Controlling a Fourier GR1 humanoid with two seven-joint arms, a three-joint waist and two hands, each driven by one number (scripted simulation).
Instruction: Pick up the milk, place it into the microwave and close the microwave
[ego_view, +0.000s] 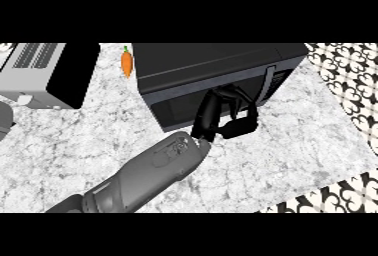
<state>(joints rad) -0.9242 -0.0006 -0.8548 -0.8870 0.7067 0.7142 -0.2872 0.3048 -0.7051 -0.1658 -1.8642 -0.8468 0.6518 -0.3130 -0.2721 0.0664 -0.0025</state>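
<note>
Fingers (221, 95) were bent against the microwave (214, 67) door, grasping nothing; milk wasn't seen anywhere, probably inside. Door should've been pushed evenly till latched.

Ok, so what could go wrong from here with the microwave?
The hand lies against the microwave front, near the handle; pulling back carelessly could drag the door open. The milk shows nowhere, so I cannot confirm that it is inside. The hand also hides part of the door, so a gap might go unseen.
</note>
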